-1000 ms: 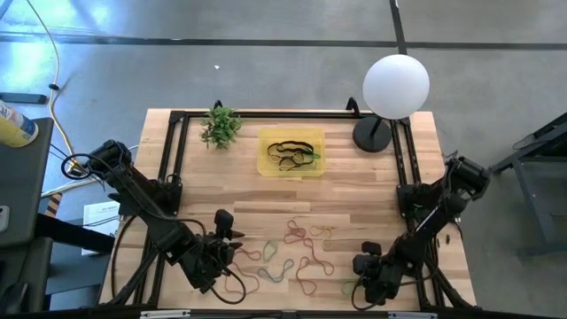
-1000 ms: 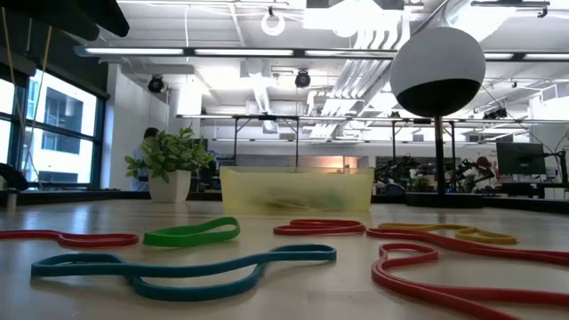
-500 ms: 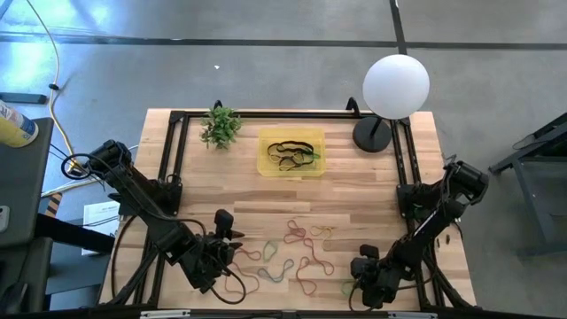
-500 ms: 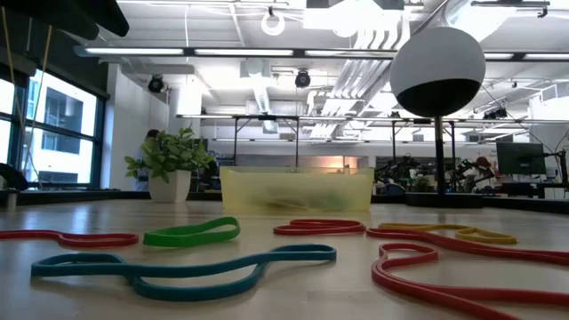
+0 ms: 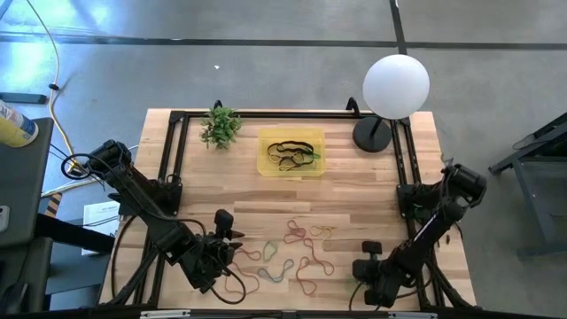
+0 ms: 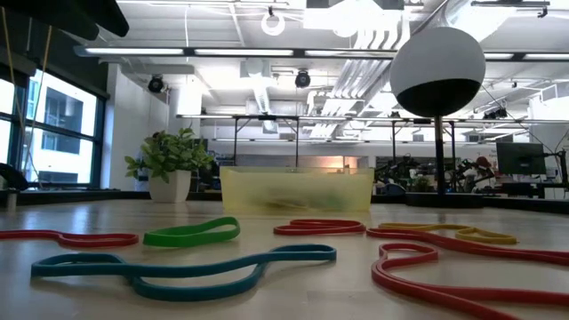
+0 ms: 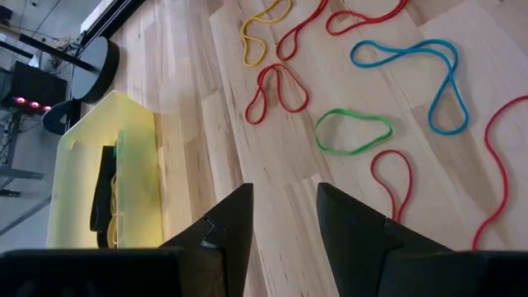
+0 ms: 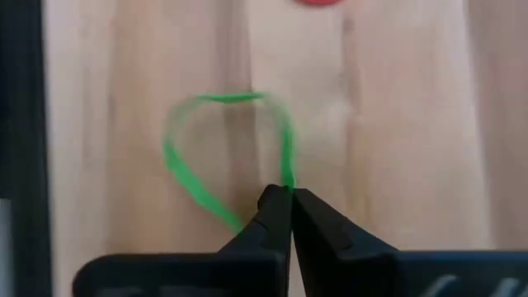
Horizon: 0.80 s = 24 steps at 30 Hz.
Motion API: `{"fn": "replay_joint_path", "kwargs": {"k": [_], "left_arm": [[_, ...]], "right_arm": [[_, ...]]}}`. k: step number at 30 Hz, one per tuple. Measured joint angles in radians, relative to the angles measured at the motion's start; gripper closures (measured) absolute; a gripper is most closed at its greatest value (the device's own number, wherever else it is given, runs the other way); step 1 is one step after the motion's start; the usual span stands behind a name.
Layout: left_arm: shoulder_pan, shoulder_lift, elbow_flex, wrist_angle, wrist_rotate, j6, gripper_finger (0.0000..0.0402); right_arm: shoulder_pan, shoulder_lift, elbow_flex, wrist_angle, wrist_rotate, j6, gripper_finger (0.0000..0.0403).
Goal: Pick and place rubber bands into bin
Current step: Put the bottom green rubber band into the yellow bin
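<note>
- The right gripper (image 8: 285,196), spread a second ago, is now being pressed together on a thin green rubber band (image 8: 186,169) near the table's (image 5: 372,190) front-right corner; the tips are seen meeting on the strand in the right wrist view.
- The band is being pinched at one side only; the rest of the loop is lying flat on the wood, not yet lifted.
- In the high view the right gripper (image 5: 361,276) has shifted slightly away from the front edge over that second.
- The left gripper (image 7: 282,216) is being held half spread and empty, unchanged, near the front-left corner, pointing across the loose bands (image 7: 360,132) toward the right arm.
- The bin (image 5: 291,151) is sitting near the table's back edge, about mid-width, beside the plant (image 5: 220,127); several dark bands are already lying in it.
- Many bands (image 5: 292,252) are being left scattered along the front edge between the two arms.
- Judgement: the grasp is being completed; lifting and carrying to the bin is likely next, and the thin pinch could slip.
</note>
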Motion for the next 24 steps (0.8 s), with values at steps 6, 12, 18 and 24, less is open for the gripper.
{"fn": "replay_joint_path", "kwargs": {"k": [6, 12, 18, 24], "left_arm": [[0.000, 0.000, 0.000, -0.002, 0.000, 0.002, 0.0277], [0.000, 0.000, 0.000, -0.006, 0.000, 0.002, 0.0277], [0.000, -0.001, -0.010, 0.010, -0.008, 0.002, 0.0277], [0.000, -0.001, -0.061, 0.033, -0.018, -0.024, 0.0277]], "right_arm": [[-0.027, 0.002, 0.103, -0.222, 0.122, -0.030, 0.0400], [-0.069, 0.000, 0.213, -0.403, 0.240, -0.112, 0.0401], [-0.132, -0.002, 0.308, -0.532, 0.347, -0.206, 0.0402], [-0.227, -0.002, 0.376, -0.581, 0.443, -0.330, 0.0402]]}}
